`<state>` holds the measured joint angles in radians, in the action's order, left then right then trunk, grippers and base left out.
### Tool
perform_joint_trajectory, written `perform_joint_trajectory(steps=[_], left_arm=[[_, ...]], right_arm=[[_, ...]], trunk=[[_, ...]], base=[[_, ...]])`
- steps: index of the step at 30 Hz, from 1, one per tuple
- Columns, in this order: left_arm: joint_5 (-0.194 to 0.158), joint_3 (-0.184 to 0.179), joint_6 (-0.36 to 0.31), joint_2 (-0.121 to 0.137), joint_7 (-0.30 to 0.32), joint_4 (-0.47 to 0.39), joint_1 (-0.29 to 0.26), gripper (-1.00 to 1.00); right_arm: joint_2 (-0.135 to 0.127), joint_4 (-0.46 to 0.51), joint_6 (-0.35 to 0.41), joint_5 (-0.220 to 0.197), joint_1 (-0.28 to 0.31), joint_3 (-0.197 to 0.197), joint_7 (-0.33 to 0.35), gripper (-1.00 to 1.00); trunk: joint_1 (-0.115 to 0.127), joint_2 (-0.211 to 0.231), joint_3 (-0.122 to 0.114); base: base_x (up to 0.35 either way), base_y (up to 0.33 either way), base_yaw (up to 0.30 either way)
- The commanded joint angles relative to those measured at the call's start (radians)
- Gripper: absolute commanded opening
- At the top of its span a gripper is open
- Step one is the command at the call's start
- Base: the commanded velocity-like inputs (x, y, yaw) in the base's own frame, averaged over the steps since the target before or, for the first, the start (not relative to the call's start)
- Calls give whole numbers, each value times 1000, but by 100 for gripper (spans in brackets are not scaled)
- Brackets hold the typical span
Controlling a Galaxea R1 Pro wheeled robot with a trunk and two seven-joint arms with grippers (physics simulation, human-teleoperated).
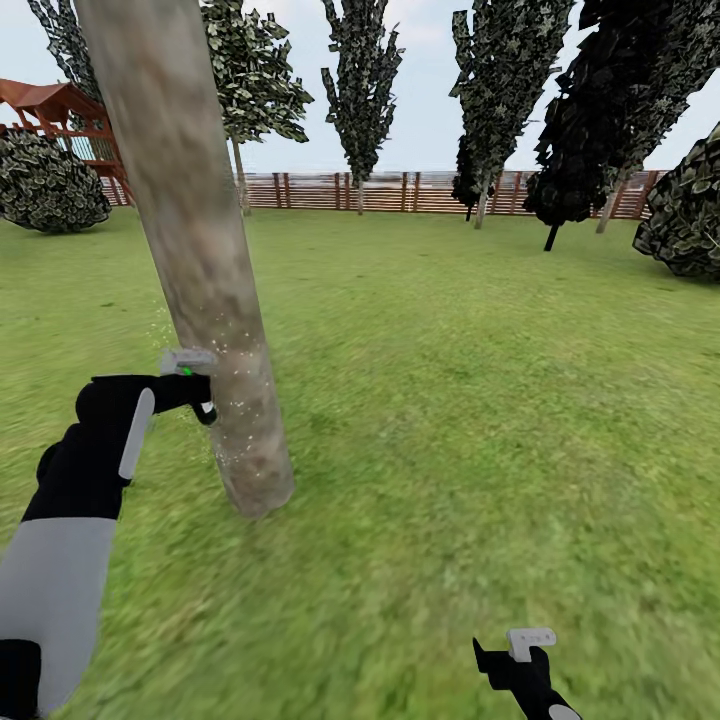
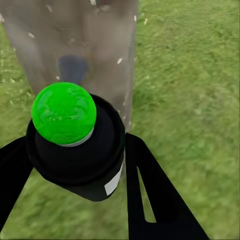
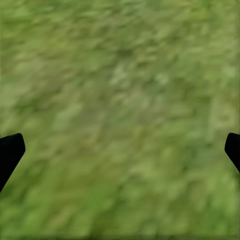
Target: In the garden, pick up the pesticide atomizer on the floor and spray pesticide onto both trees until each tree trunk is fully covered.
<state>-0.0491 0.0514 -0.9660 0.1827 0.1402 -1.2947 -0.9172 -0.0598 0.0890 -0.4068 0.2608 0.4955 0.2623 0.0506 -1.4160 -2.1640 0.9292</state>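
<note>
A thick pale tan-grey tree trunk (image 1: 200,260) leans across the head view's left, its lower part dotted with white pesticide specks (image 1: 240,400). My left gripper (image 1: 195,392) is shut on the black pesticide atomizer (image 2: 75,150), whose green round top (image 2: 64,113) points at the trunk (image 2: 75,45) close ahead. White specks float around the bark. At the head view's bottom right my right gripper (image 1: 515,655) hangs low over the grass; its black fingertips (image 3: 10,150) stand wide apart, open and holding nothing.
Green lawn (image 1: 480,400) spreads all around. A brown slat fence (image 1: 400,190) closes the far side, with several trees in front of it. Round bushes stand at far left (image 1: 50,185) and far right (image 1: 690,215). A red wooden structure (image 1: 50,105) rises at back left.
</note>
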Motion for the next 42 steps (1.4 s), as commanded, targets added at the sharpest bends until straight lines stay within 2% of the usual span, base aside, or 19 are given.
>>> perform_joint_trajectory(steps=[1,5,12,18,20,21,23,25,26,27,30,32,35,37,40,41,42], left_arm=[[-6,3,-1,10,1,0,-9,-100],[-7,4,-4,24,2,-1,-25,-100],[-15,-8,-35,-2,2,-16,-53,-100],[-6,-10,-17,13,2,21,-22,-100],[-6,-11,53,9,2,88,28,-100],[-7,-10,117,5,2,164,37,-100],[-7,-10,149,4,2,245,39,-100],[-6,-9,224,5,2,332,48,-100],[-6,-9,293,6,2,397,55,-100],[-6,-9,322,6,2,438,58,-100],[-6,-9,391,3,1,524,63,-100],[-5,-8,486,0,0,591,76,-100],[-4,-7,528,0,-2,659,80,-100],[-3,-7,650,0,-3,752,82,-100],[-2,-7,719,0,-3,841,83,-100],[10,-7,775,-4,-4,882,116,-100],[24,-7,870,-7,-44,895,154,-100]], right_arm=[[0,0,0,0,0,0,0,100],[0,0,0,0,0,0,0,100],[0,0,0,0,0,0,0,100],[0,0,0,0,0,0,0,100],[0,0,0,0,0,0,0,100],[0,0,0,0,0,0,0,100],[0,0,0,0,0,0,0,100],[0,0,0,0,0,0,0,100],[0,0,0,0,0,0,0,100],[0,0,0,0,0,0,0,100],[0,0,0,0,0,0,0,100],[0,0,0,0,0,0,0,100],[0,-1,0,0,0,0,0,100],[0,-1,-1,0,0,0,0,100],[0,-1,-1,0,0,0,0,100],[0,-2,-1,0,0,0,3,100],[0,-2,-1,0,0,0,5,100]], trunk=[[0,0,0],[0,0,0],[0,0,0],[0,0,0],[0,0,0],[0,0,0],[0,0,0],[0,0,0],[0,0,0],[0,0,0],[0,0,0],[0,0,0],[0,0,0],[0,0,0],[0,0,0],[0,0,0],[0,0,0]], base=[[0,0,0],[0,0,0],[0,0,0],[0,0,0],[0,0,0],[0,0,0],[0,0,0],[0,0,0],[0,0,0],[0,0,0],[0,0,0],[0,0,0],[0,0,0],[0,0,0],[0,0,0],[0,0,0],[0,0,0]])
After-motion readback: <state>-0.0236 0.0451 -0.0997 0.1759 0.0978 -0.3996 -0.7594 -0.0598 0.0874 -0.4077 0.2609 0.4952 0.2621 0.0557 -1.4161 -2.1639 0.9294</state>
